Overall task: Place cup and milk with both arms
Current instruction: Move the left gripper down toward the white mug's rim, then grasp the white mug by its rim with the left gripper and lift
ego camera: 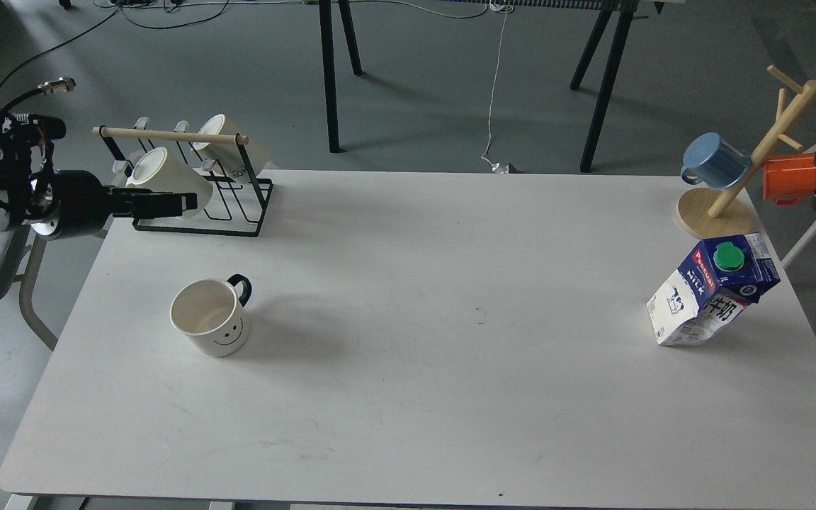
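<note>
On the milk carton [712, 294], far right: "MILK" in white on blue, a red brand band too small to read, large Chinese characters "牛奶" on the side. On a white mug [227, 149] in the far-left rack [199, 225]: partial lettering "RO".

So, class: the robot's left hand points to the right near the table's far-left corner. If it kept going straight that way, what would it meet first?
Most likely the black wire rack holding white mugs: the left hand points right at it, its tip overlapping the rack's frame in this view. Depth is unclear, so it may pass just in front.
</note>
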